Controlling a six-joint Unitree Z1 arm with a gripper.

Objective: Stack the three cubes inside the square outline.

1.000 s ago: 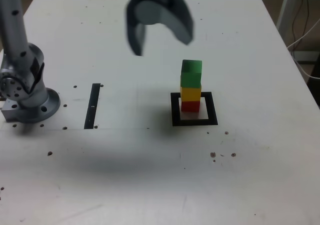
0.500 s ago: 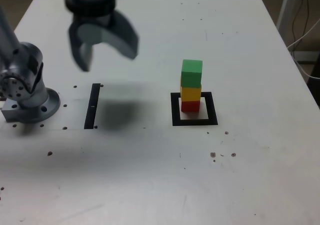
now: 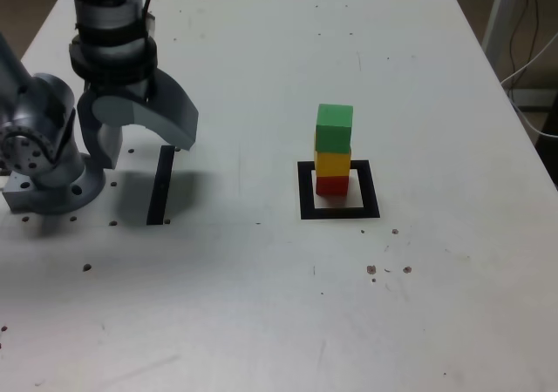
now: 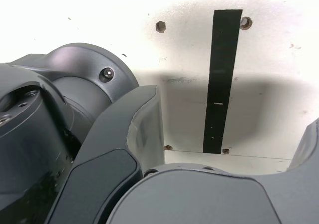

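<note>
From my remote seat, I see the three cubes stacked within the square outline [image 3: 370,189], toward the exterior view's right: the red cube [image 3: 331,185] at the bottom, the yellow cube [image 3: 333,164] on it, and the green cube [image 3: 334,129] on top. My gripper [image 3: 146,157] is well apart from the stack, toward the exterior view's left, its jaws spread wide with nothing between them. It hangs above the white table [image 3: 261,305], near the arm's base [image 3: 57,190] and the narrow black strip [image 3: 160,187].
</note>
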